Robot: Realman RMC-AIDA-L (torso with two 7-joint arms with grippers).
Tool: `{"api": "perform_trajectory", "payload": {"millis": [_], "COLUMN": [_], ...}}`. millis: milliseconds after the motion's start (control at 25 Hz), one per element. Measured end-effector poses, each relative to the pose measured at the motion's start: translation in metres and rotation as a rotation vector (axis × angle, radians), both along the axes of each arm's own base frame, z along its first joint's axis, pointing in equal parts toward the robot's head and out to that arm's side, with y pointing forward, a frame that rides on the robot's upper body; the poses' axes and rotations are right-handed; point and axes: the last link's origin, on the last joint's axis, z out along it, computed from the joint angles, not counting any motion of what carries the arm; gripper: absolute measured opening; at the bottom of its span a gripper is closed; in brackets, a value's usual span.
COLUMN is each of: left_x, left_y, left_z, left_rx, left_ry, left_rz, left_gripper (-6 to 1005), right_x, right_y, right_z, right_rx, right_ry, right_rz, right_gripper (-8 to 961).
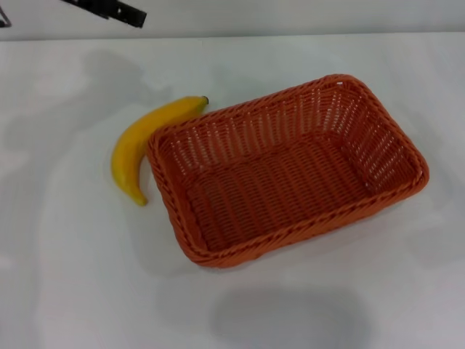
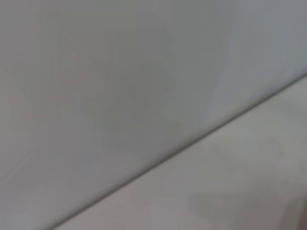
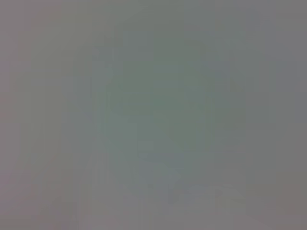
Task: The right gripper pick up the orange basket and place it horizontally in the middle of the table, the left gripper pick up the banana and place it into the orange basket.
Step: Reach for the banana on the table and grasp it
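A black angular bar (image 1: 109,10) juts in at the far left edge, before a pale grey wall (image 1: 305,16)

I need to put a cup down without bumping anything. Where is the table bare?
Bare table lies near and left of the banana, and right of the orange basket. It is crowded where the banana curves against the basket's left corner.

the orange basket (image 1: 287,171), woven, rectangular and open side up, sits a bit skewed around the middle of the white desk (image 1: 73,291), with the curved yellow banana (image 1: 145,142) lying flat right against its left end, dark stem tip pointing away.
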Motion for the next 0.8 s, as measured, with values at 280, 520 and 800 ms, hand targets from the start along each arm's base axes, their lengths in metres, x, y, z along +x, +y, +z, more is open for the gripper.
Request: {"api": "perform_trajectory", "payload": {"millis": [280,520,800], "left_x": [-0.015,-0.034,-0.063], "left_y": [-0.012,-0.023,-0.032], "left_z": [-0.022,-0.041,-0.051], "left_rx": [-0.041,-0.048,0.013], "left_ry": [-0.029,-0.009,-0.010], "left_rz": [0.063,0.138,0.251], "left_gripper": [856,849,842], "right_x": [-0.002,0.000,0.005], "right_y": [0.007,0.009,0.006], "right_z": [-0.004,-0.005,-0.007], "right_rx": [-0.007,-0.012,-0.015], "right_ry": [0.004,0.006,0.014], "right_rz": [-0.013,-0.029,-0.051], "right_gripper": [854,854,854]}}
